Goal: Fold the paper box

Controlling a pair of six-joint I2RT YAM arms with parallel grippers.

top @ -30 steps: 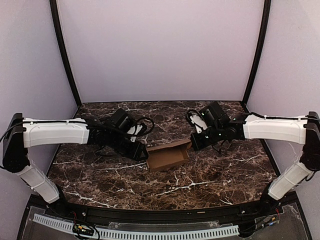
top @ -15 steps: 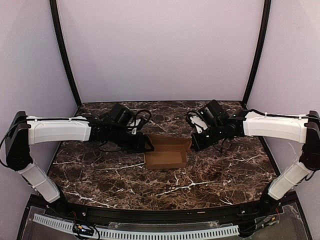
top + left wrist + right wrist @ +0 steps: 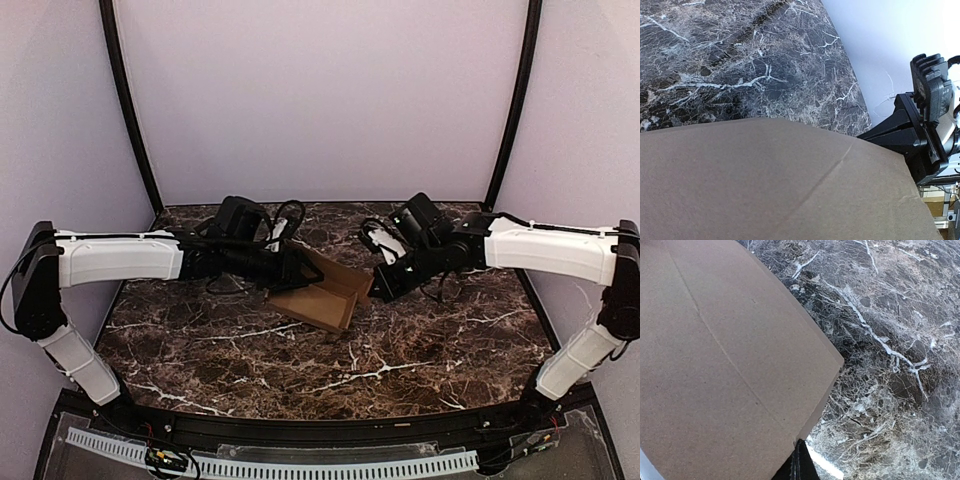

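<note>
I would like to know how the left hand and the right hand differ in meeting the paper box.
The left hand meets the paper box at its far-left corner; the right hand meets its right end. The left wrist view shows cardboard, not its own fingers; the right wrist view shows both fingertips, shut together, at the cardboard edge. Both reach in from opposite sides; neither grip is plain.

Paper box (image 3: 318, 296) tilted between left hand (image 3: 296, 268) and right hand (image 3: 376, 287), blocking the middle, table (image 3: 400, 360) open in front and behind
</note>
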